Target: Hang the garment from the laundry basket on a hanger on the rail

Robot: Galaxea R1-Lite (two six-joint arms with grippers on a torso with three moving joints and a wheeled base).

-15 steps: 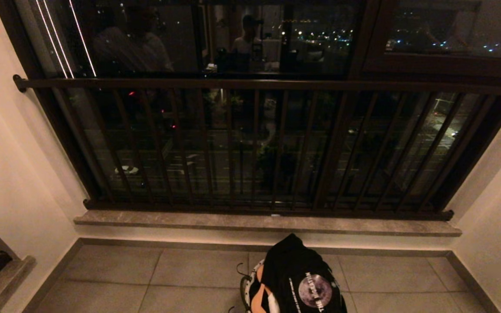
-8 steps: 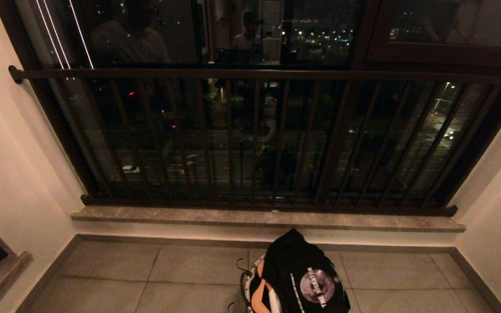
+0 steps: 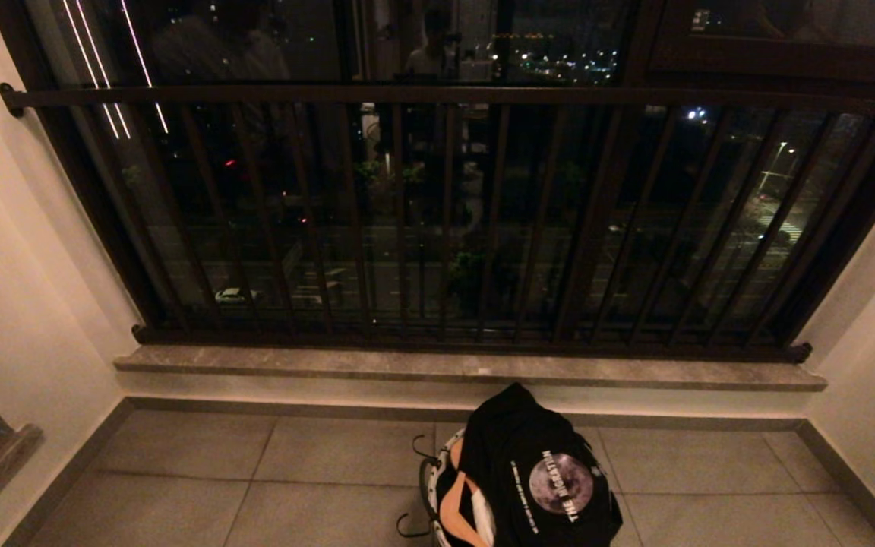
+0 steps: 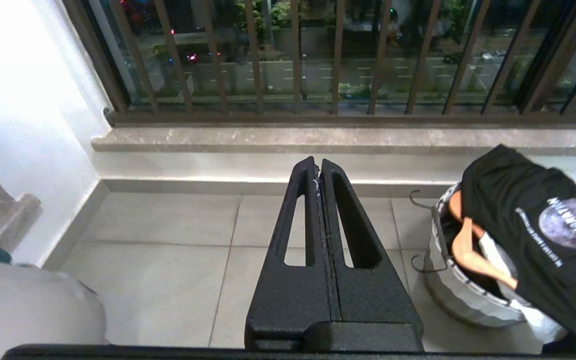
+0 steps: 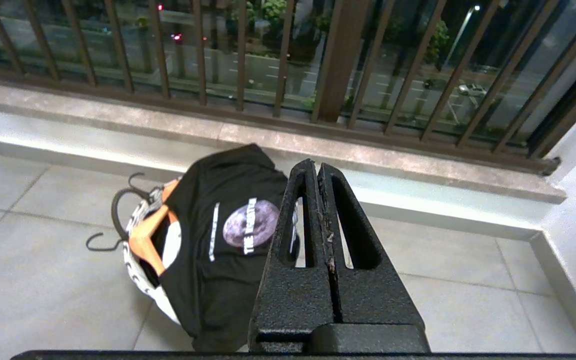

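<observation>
Black cloth garment (image 5: 218, 220) with a printed disc; woven laundry basket (image 4: 460, 295); smooth orange hanger (image 5: 148, 235); rough matt black end effector (image 5: 316, 172); matt floor tiles (image 3: 316, 486); speckled stone ledge (image 3: 407, 366).

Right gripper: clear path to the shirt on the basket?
Probably yes. Nothing stands between the right gripper and the shirt draped over the basket, but it is shut and off the shirt.

1. The head view is rendered dim and warm-toned; the window (image 3: 437, 190) is seen black, dotted with street lights.
2. Faint reflections are carried by the glass.
3. The wrist views are lit brighter, the white wall (image 4: 28, 100) overexposed.
</observation>
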